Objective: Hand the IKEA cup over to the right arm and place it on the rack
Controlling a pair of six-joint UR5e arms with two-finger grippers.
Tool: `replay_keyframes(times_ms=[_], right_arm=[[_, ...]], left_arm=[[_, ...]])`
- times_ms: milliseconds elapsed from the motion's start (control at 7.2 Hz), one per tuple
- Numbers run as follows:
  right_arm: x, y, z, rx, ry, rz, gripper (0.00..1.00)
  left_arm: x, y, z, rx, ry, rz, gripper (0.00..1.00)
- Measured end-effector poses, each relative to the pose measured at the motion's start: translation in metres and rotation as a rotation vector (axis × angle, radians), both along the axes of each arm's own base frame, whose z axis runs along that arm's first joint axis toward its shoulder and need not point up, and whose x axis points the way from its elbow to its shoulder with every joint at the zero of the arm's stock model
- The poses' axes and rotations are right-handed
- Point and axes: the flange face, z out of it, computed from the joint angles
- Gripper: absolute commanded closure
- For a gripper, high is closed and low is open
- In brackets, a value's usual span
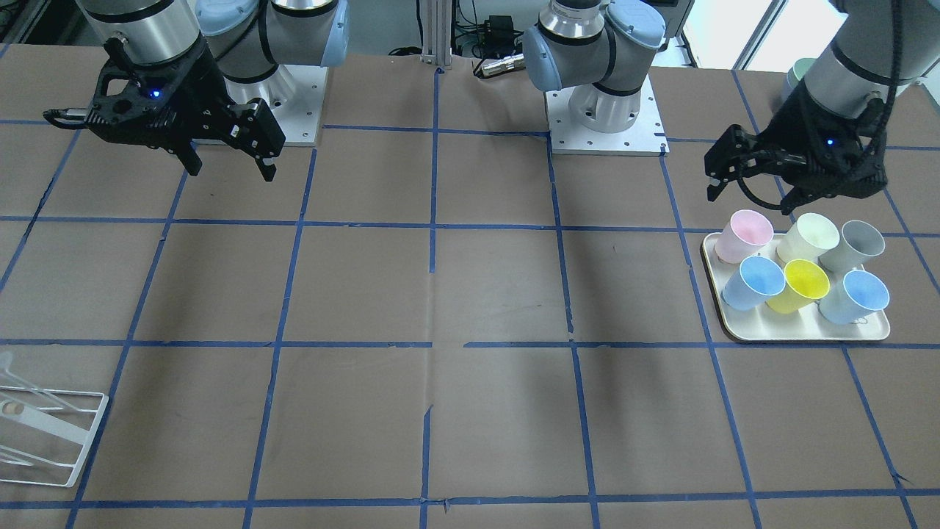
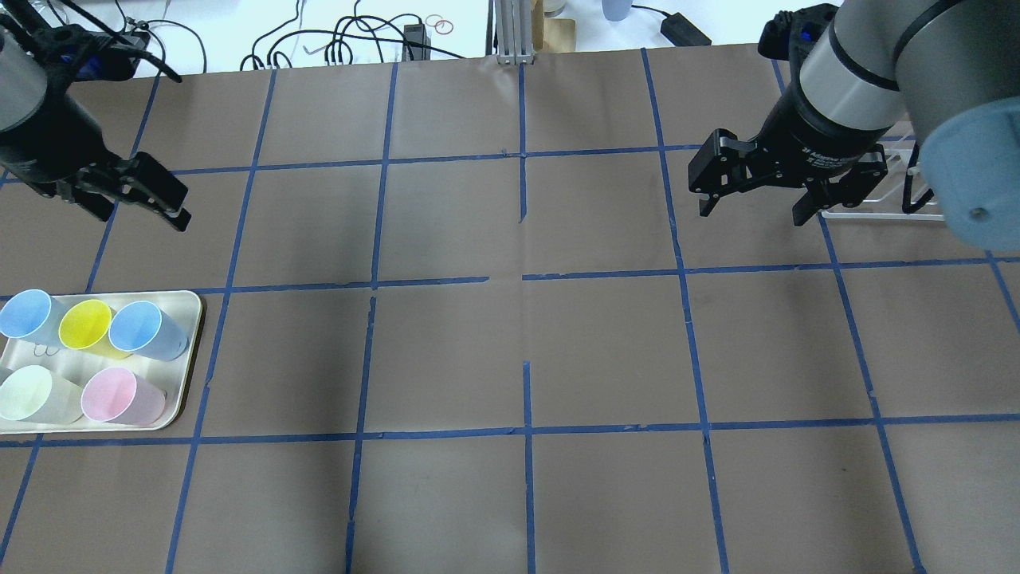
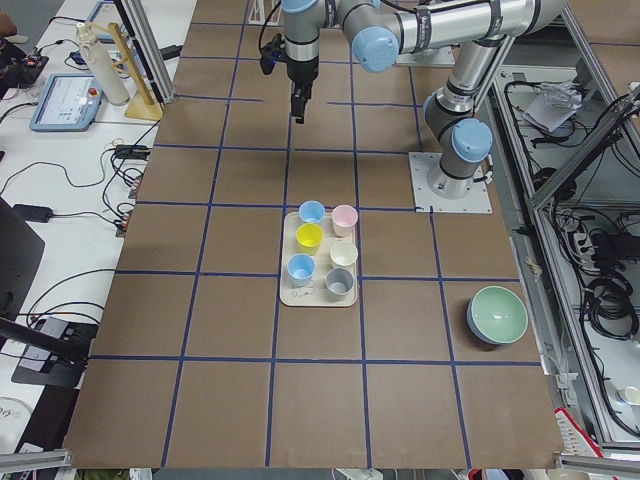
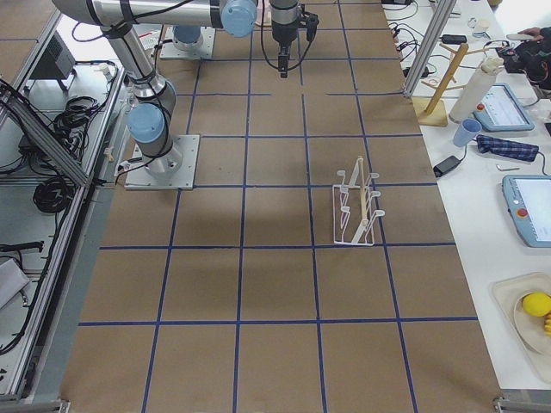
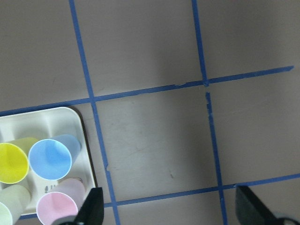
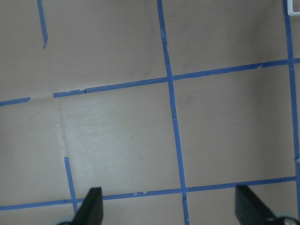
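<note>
Both claws of mine hang empty with their jaws spread, and no step of the task is done yet. From the front-facing camera, my left claw (image 1: pixel 749 202) hovers above the table, just off the cream tray (image 1: pixel 771 339). The IKEA cup (image 1: pixel 753 283), which I take to be the paler-walled of the two blue ones, stands mouth up at the tray's outer end beside the yellow cup (image 1: pixel 800 285). That outer spot makes it, I judge, the easiest one to straddle. My right claw (image 1: pixel 232 173) waits at the opposite side, well apart from the rack (image 1: pixel 51 433), and I expect the hand-over to happen in the stretch of table between them. From overhead, the left claw (image 2: pixel 143 217) sits beyond the tray (image 2: pixel 187 359), with the cup (image 2: pixel 147 331) at the corner away from the table's centre. The right claw (image 2: pixel 751 214) hangs near the rack (image 2: pixel 900 211), which my arm partly hides. From the left-end camera, the cup (image 3: pixel 312 211) sits in the tray's near corner, next to the grey cup. From the right-end camera, the rack (image 4: pixel 355 206) stands with its prongs up, free to take a cup. My left wrist camera leaves the cup out of sight to one side of my parted fingertips (image 5: pixel 91 208), so I judge I must shift over it before descending. My right wrist camera shows only taped table (image 6: pixel 117 131) between the fingertips (image 6: pixel 93 206), which suits a claw that is only waiting to receive.
</note>
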Motion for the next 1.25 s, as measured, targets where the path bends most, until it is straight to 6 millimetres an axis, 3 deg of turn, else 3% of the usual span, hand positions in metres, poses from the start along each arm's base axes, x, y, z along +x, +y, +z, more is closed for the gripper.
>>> replay_keyframes(times_ms=[417, 556, 972, 1250], right_arm=[[0.0, 0.001, 0.0, 0.002, -0.001, -0.005, 0.0], [0.0, 0.001, 0.0, 0.003, -0.001, -0.005, 0.0], [0.0, 0.0, -0.001, 0.003, -0.003, 0.001, 0.0], [0.0, 0.0, -0.001, 0.001, -0.004, 0.003, 0.0]], left_arm=[[0.095, -0.003, -0.058, -0.023, -0.012, -0.24, 0.0], [0.117, -0.004, -0.082, -0.019, -0.008, -0.284, 0.0], [0.141, -0.016, -0.155, -0.002, 0.005, -0.363, 0.0], [0.147, -0.021, -0.19, 0.028, 0.029, -0.408, 0.0]])
